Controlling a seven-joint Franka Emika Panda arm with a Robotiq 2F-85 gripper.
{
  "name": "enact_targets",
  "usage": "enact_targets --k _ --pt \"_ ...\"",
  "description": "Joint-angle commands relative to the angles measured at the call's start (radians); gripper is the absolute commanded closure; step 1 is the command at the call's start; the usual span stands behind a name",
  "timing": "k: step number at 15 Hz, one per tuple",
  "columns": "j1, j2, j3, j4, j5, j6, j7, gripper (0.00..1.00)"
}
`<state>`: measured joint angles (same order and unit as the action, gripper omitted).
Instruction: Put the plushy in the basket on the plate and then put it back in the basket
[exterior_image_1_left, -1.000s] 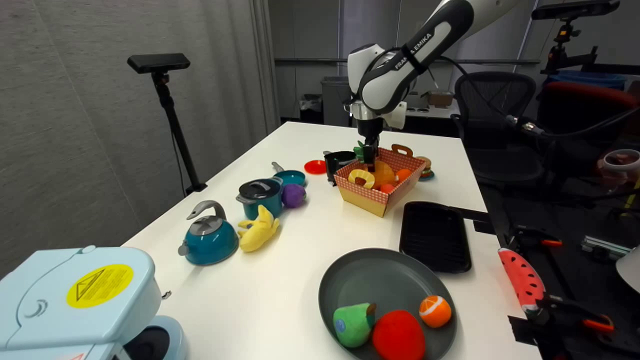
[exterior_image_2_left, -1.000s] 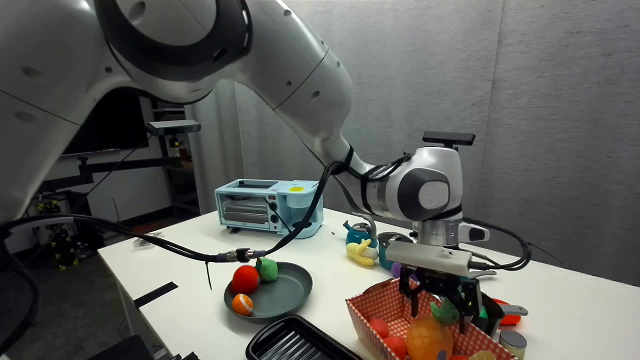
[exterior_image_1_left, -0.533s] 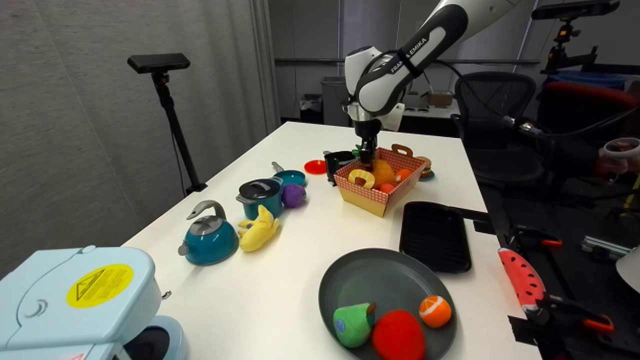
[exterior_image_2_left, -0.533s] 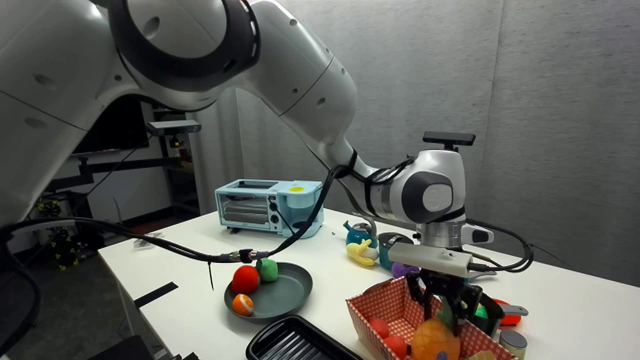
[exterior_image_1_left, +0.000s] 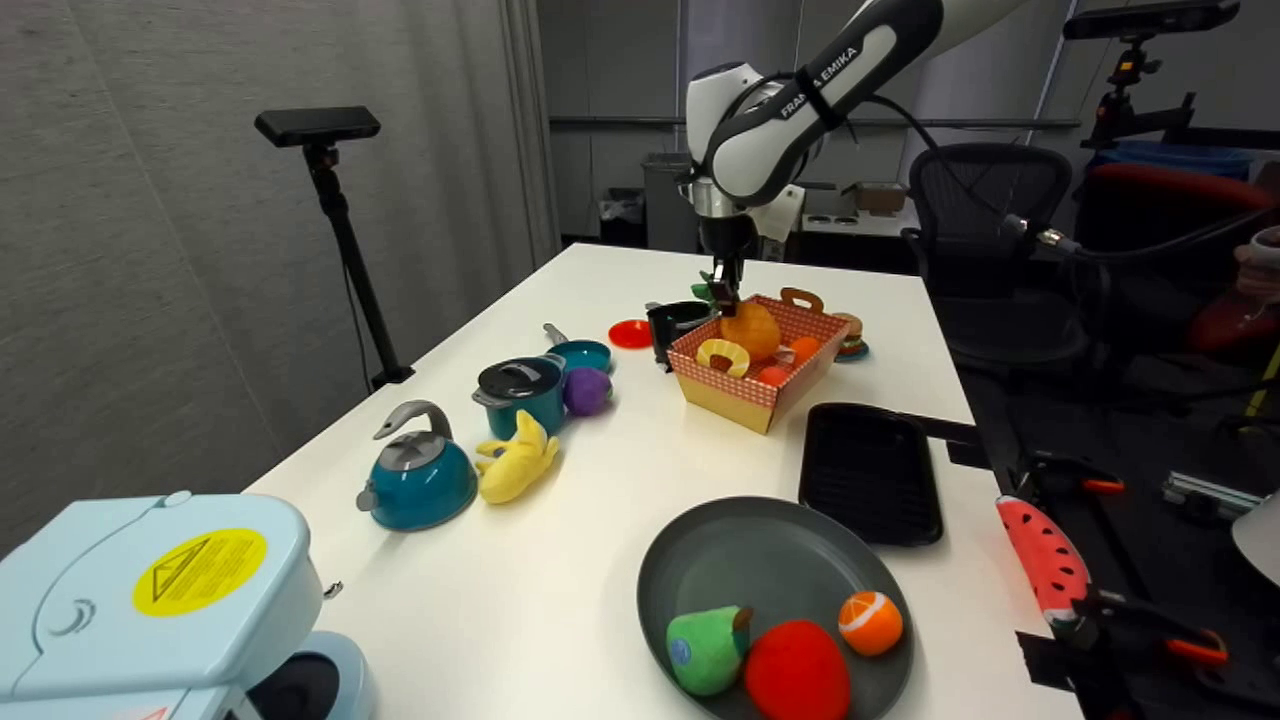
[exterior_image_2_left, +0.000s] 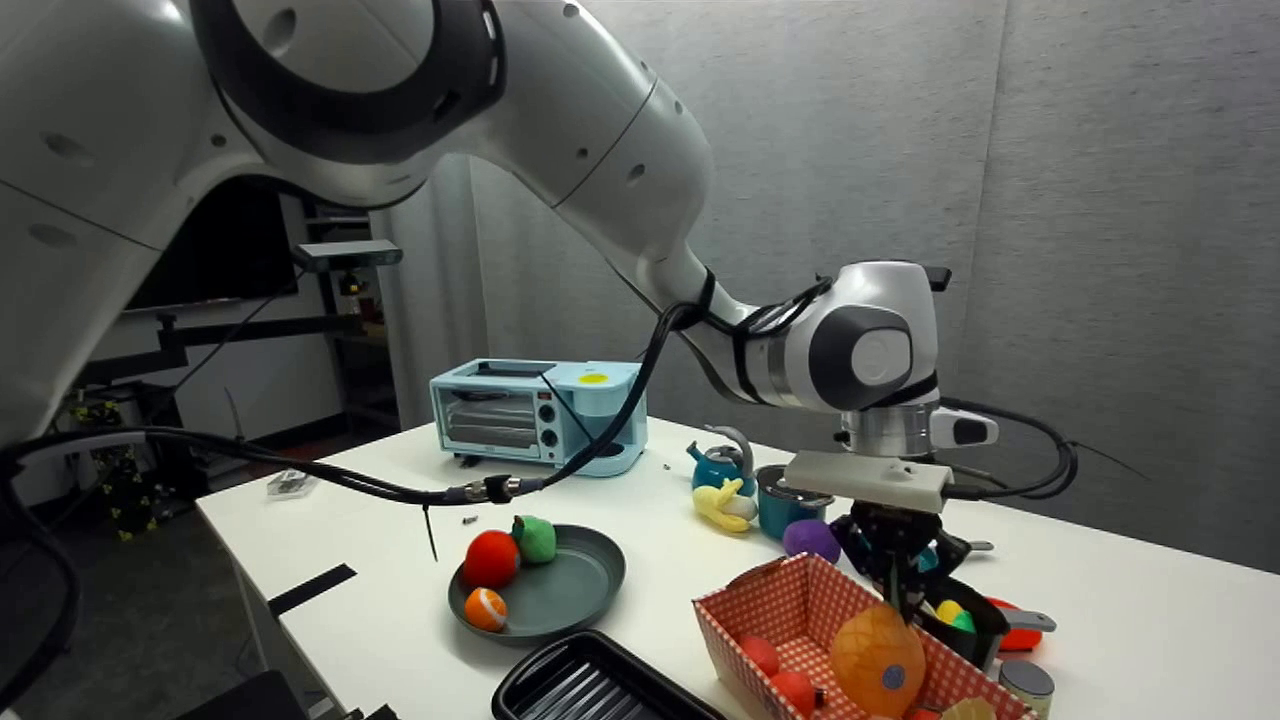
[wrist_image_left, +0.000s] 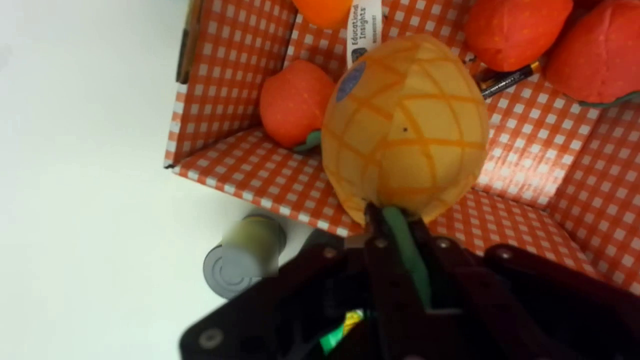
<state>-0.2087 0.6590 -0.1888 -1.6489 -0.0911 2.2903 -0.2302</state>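
My gripper (wrist_image_left: 395, 214) is shut on the green leaves of a pineapple plushy (wrist_image_left: 407, 125), both fingers pressed close around them. The round orange-yellow body of the plushy (exterior_image_2_left: 878, 660) hangs at the basket's side wall; whether it still touches the bottom I cannot tell. The basket (exterior_image_1_left: 720, 400) is tan outside with a red-checked lining (wrist_image_left: 230, 65). A dark grey plate (exterior_image_1_left: 740, 550) lies apart from it, carrying a small orange toy (exterior_image_1_left: 870, 622), a red toy (exterior_image_1_left: 797, 672) and a green toy (exterior_image_1_left: 705, 650).
Several fruit toys, such as a red one (wrist_image_left: 296, 102), share the basket. A black tray (exterior_image_1_left: 870, 475) lies between basket and plate. A black pot (exterior_image_1_left: 680, 318) and a can (wrist_image_left: 230, 272) stand close beside the basket. A yellow toy (exterior_image_1_left: 517, 460) and kettle (exterior_image_1_left: 415, 480) sit further along.
My gripper, open at first, has shut on the pineapple's leaves and risen. The pineapple's body has shifted and lifted a little with it. Basket and plate have not moved.
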Motion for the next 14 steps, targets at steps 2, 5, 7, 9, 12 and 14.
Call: enact_targets --k 2,5,7,9,12,14 --pt "-0.002 -0.099 0.034 -0.047 -0.023 -0.015 -0.022 0.95" --pt "0.001 -0.135 0.066 -0.077 -0.023 -0.030 -0.084 0.95" --pt "0.012 -0.152 0.088 -0.106 -0.034 -0.021 -0.130 0.95" --pt "0.023 -0.166 0.112 -0.139 -0.041 -0.020 -0.180 0.95" --pt "0.044 -0.189 0.144 -0.194 -0.066 -0.012 -0.234 0.95" --pt "0.060 -0.204 0.162 -0.228 -0.088 -0.007 -0.262 0.95"
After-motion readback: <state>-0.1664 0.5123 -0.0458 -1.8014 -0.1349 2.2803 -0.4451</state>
